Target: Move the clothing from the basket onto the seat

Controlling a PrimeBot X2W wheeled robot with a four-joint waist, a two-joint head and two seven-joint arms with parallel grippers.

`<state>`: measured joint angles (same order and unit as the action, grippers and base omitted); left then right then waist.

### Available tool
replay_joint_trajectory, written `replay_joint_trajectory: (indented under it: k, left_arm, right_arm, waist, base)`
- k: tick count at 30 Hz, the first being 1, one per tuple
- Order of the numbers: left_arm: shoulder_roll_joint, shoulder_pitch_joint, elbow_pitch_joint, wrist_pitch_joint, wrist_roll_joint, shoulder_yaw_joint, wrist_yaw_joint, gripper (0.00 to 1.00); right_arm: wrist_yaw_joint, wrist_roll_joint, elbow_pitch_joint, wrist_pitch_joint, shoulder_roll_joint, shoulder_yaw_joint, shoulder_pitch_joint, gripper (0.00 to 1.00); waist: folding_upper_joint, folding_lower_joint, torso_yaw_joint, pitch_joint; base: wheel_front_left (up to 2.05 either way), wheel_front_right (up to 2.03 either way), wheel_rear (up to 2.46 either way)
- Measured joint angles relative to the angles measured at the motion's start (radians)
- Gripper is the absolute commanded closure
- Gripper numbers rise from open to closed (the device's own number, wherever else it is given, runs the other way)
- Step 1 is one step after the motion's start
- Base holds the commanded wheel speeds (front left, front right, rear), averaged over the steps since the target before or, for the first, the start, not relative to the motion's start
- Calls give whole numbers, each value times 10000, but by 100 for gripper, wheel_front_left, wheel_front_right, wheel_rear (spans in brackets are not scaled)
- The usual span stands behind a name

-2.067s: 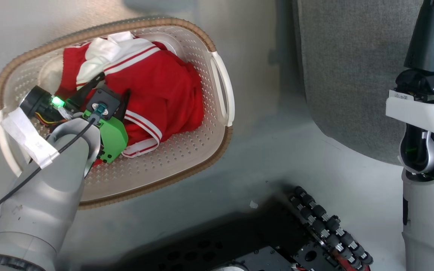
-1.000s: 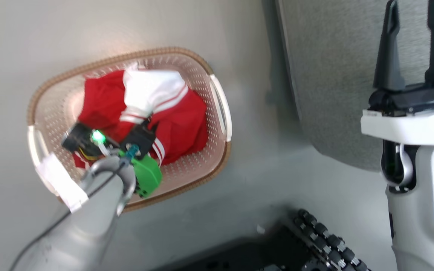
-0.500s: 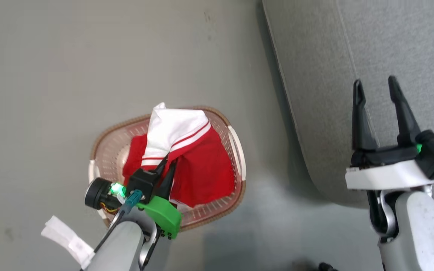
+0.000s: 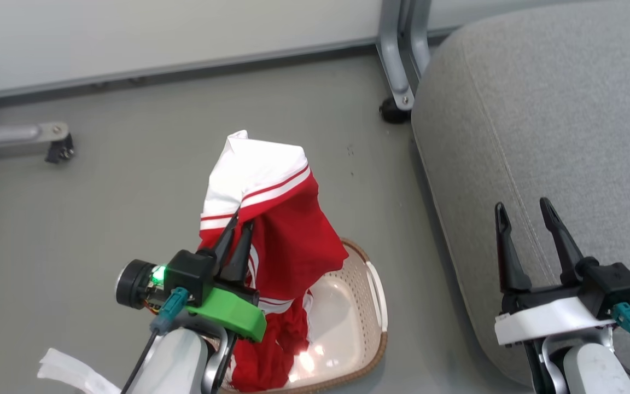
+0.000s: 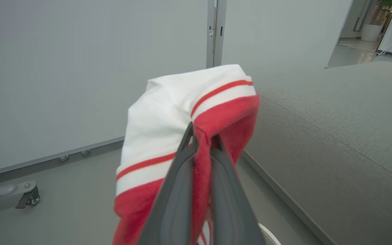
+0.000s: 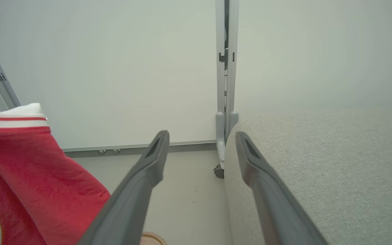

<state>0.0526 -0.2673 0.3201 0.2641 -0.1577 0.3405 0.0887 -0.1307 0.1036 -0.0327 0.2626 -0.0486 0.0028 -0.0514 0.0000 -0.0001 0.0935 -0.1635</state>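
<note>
My left gripper is shut on a fold of the red and white clothing, holding it up above the basket. The cloth's lower end still hangs into the cream basket, whose bottom shows bare on the right. In the left wrist view the fingers pinch red fabric, and the white striped part of the clothing drapes over their tips. The grey seat lies to the right. My right gripper stands open and empty over the seat's near-left edge; the right wrist view shows my right gripper between the clothing and the seat.
Grey floor surrounds the basket. A metal frame leg with a caster stands at the seat's far-left corner, another caster leg sits at the far left. A pale partition panel runs along the back.
My left gripper has risen, pulling the clothing up out of the basket. The head camera has tilted up, so the basket sits lower in view. The right gripper stays open.
</note>
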Motion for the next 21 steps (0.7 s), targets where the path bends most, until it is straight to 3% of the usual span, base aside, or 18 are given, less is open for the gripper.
replay_joint_trajectory:
  k: [9,21]
  left_arm:
    - [-23,81,-1210,0,-77,-113,-15,100]
    - [-27,-157,-1871,-2,-405,384,-140,100]
  right_arm:
    - [0,138,-12,0,-2,96,499,0]
    - [0,167,10,0,-4,717,503,0]
  waist:
    - [0,0,-394,1187]
    - [0,0,-657,1331]
  base:
    - [0,0,0]
    - [0,0,0]
